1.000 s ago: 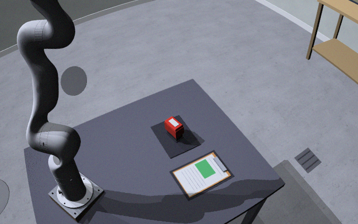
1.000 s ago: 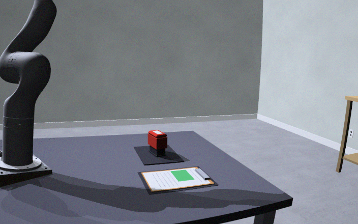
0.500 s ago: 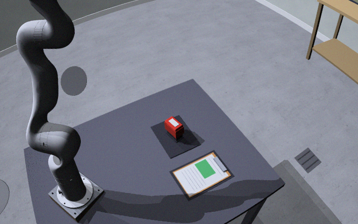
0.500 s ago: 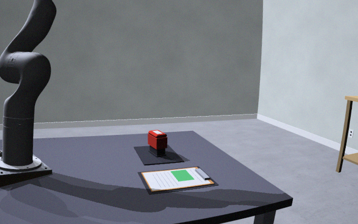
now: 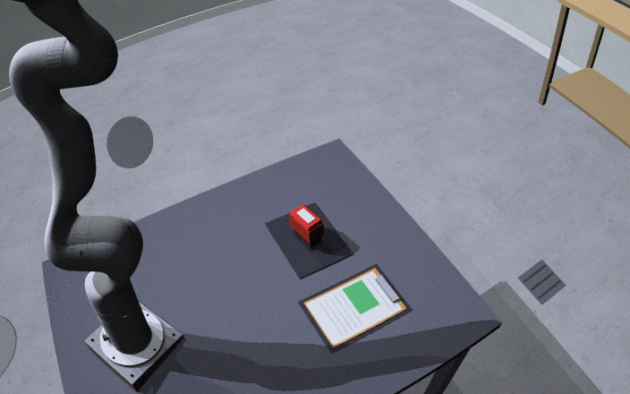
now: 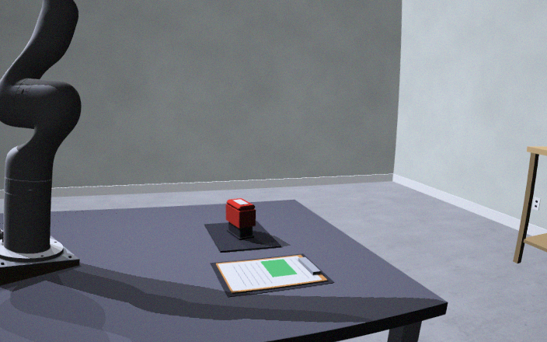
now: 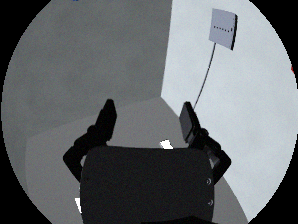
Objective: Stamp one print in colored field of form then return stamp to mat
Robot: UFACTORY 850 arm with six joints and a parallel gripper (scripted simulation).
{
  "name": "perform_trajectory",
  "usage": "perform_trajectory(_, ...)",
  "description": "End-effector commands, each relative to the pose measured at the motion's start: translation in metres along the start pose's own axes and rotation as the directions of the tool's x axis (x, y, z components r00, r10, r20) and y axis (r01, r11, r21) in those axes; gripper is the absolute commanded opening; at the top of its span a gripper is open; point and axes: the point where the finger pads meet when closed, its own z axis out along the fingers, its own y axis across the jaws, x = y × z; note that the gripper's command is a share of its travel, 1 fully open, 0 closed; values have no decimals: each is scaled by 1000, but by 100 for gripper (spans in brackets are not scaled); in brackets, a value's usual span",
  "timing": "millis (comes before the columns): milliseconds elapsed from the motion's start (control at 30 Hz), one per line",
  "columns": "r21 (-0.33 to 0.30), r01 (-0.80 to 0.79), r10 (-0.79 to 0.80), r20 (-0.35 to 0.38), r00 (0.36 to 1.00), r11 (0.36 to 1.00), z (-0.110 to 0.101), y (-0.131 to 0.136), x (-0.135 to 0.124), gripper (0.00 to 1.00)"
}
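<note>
The red stamp [image 5: 306, 225] with a white label on top stands upright at the middle of the dark mat [image 5: 311, 239]; it also shows in the exterior view [image 6: 240, 218]. In front of the mat lies the form [image 5: 354, 305] on a clipboard, with a green field [image 5: 361, 296] that bears no mark; the field also shows in the exterior view [image 6: 278, 267]. My gripper [image 7: 148, 108] shows only in the wrist view. Its fingers are wide open with nothing between them. It faces a room corner and walls, far from the stamp. The arm rises out of the top and exterior views.
The arm's base [image 5: 133, 341] is bolted to the table's left side. A wooden shelf [image 5: 591, 69] stands on the floor at the far right. The clipboard's metal clip [image 5: 387, 288] is at the form's right end. The table's edge is close in front of the form.
</note>
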Motion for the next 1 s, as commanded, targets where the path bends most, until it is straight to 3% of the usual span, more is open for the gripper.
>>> perform_trajectory(0,-101,-5,-1,-54,999,995,8,68,32,100)
perform_trajectory(33,-180,-9,-9,-99,995,984,4,85,41,100)
perform_trajectory(100,-180,-9,-9,-99,995,984,6,110,53,100)
perform_trajectory(133,-260,-16,-23,-146,989,965,0,126,63,100)
perform_trajectory(267,-260,-16,-23,-146,989,965,-3,176,88,100)
perform_trajectory(300,-339,-24,-45,-195,980,940,-12,191,99,100)
perform_trajectory(367,-339,-24,-45,-195,980,940,-12,191,99,100)
perform_trajectory(400,-416,-35,-75,-245,967,909,-25,226,121,100)
perform_trajectory(567,-416,-35,-75,-245,967,909,-41,280,153,100)
perform_trajectory(633,-556,-64,-157,-340,927,828,-68,302,175,100)
perform_trajectory(867,-556,-64,-157,-340,927,828,-105,369,222,100)
perform_trajectory(933,-556,-64,-157,-340,927,828,-105,369,222,100)
perform_trajectory(967,-618,-81,-209,-382,900,782,-136,394,250,100)
